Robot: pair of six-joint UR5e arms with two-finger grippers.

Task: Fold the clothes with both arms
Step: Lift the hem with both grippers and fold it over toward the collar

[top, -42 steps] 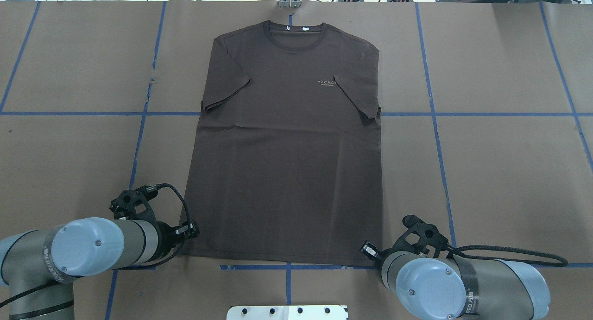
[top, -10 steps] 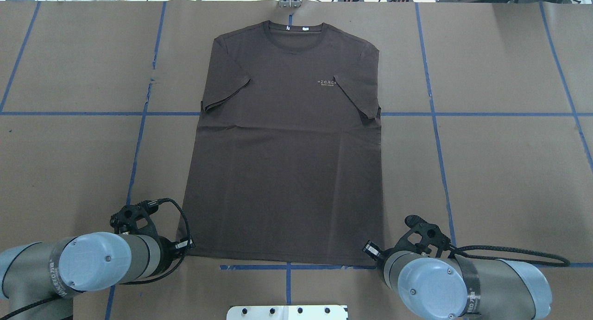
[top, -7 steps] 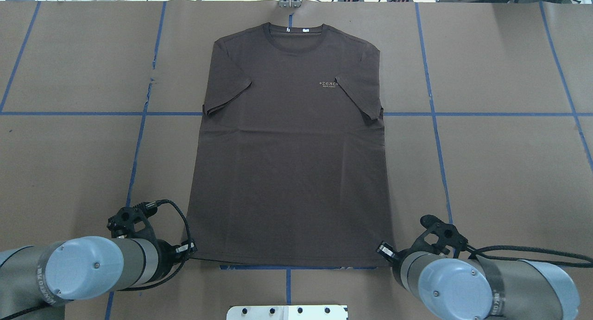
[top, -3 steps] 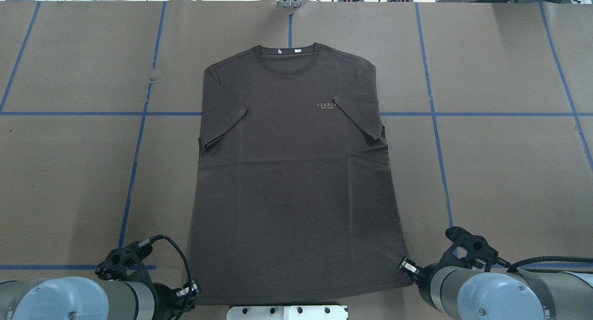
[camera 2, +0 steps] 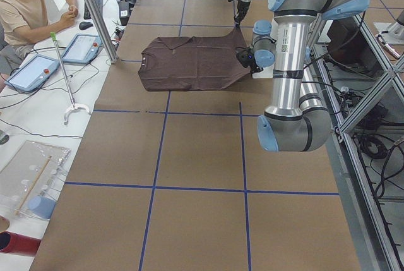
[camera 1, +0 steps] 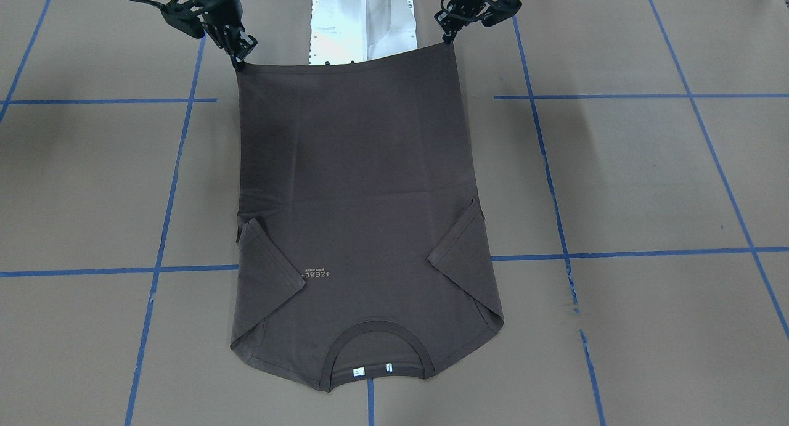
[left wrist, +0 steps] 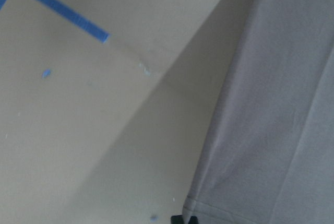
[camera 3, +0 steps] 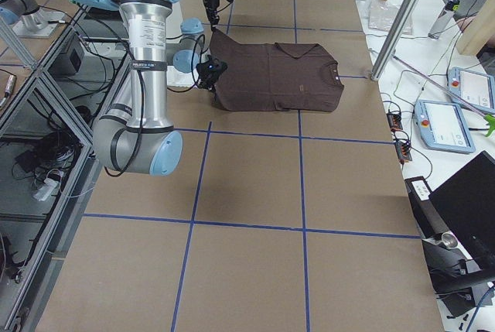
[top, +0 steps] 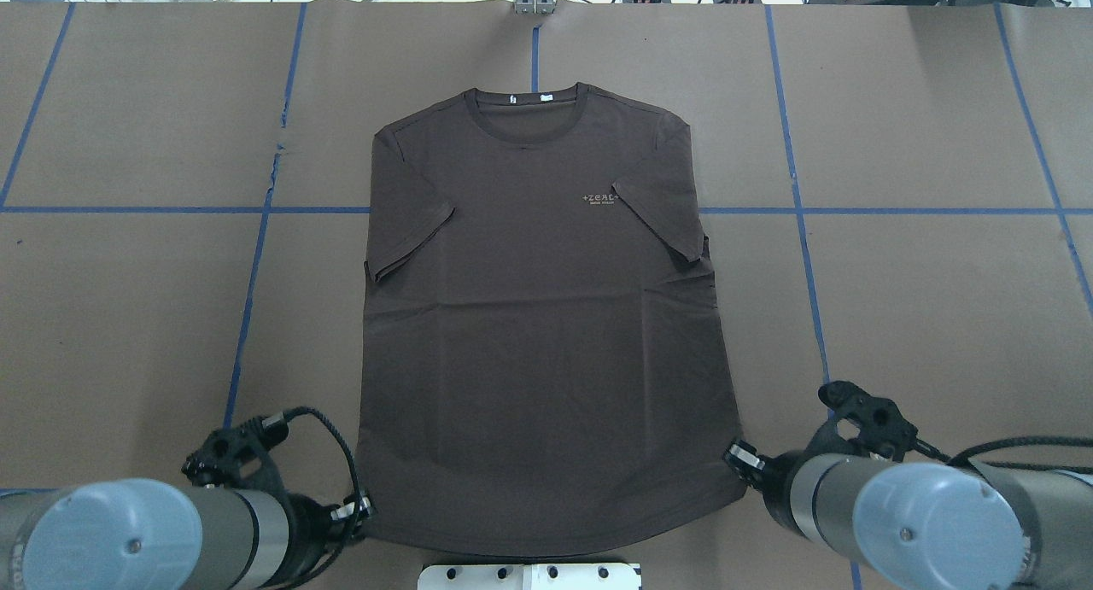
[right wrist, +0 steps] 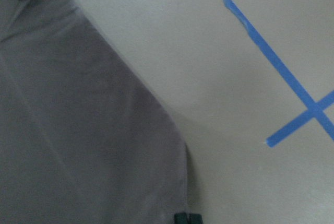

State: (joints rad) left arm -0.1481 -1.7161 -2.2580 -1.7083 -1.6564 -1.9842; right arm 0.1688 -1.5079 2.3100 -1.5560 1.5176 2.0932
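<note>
T-shirt (top: 538, 317) spread out, hem end lifted off table, print up, mid tabletop (top: 939, 300); collar (top: 523, 103) at far side, hem (top: 546, 549) at near edge, just by white pedestal base (camera 1: 363, 19). L gripper (top: 363, 511) clenched on near-left hem corner, R gripper (top: 736, 458) clenched on near-right hem corner. Hem stretched btw. both, bowed slightly toward base. Both sleeves (top: 410, 206) lie angled in on body. Blue tape (top: 897, 210) grid on tabletop.

Matt cloth T-shirt (top: 546, 334); matt brown paper table cover (top: 939, 317).
</note>
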